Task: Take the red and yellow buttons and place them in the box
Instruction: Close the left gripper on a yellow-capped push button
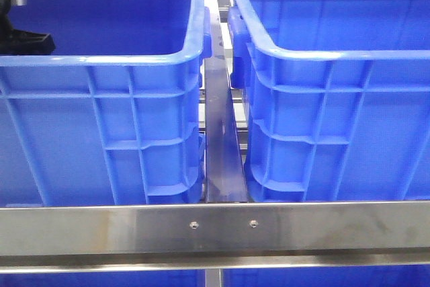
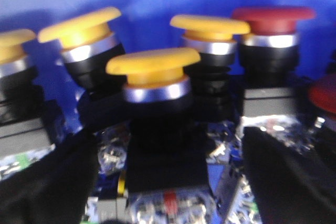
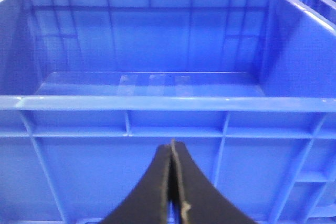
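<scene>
The left claw (image 2: 168, 182) is spread wide around a yellow button (image 2: 153, 66), not gripping it; more yellow buttons and a red button (image 2: 273, 19) stand close behind, inside the left bin (image 1: 101, 65). The right claw (image 3: 172, 182) is closed and empty, just outside the right bin (image 3: 168, 103).

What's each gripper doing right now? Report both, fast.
Left gripper: jaws open, straddling a yellow mushroom-head push button, not clamped.
Right gripper: jaws shut, empty, outside the blue plastic crate.
</scene>
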### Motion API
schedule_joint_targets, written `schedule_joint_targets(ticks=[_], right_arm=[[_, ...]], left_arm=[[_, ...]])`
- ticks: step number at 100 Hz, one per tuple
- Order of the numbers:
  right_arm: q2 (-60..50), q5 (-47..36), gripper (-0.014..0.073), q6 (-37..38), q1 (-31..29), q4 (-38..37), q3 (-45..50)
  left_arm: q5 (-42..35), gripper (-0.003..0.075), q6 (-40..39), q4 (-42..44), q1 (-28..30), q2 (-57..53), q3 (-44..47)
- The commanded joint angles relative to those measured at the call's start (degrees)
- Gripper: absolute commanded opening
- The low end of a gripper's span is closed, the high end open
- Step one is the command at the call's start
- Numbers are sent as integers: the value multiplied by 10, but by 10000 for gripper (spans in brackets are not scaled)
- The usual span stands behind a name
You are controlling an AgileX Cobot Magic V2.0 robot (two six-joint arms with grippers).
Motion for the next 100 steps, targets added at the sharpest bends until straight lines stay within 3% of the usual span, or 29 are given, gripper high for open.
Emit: schedule_joint_targets(ticks=[1, 19, 28, 64, 100], right_arm=[[-14, -45, -63, -2, 1, -7, -9], [-14, -45, -63, -2, 1, -7, -9], [-14, -45, -63, -2, 1, -7, -9], [-14, -45, -63, -2, 1, -7, -9], [-14, -45, -63, -2, 1, -7, -9]], left_arm=[[-15, 426, -6, -7, -3, -26, -17], [-25, 225, -6, -7, -3, -26, -17], [-27, 169, -6, -7, -3, -26, -17], [-39, 167, 10, -11, -5, -69, -17], [-37, 167, 129, -139, -60, -197, -15]])
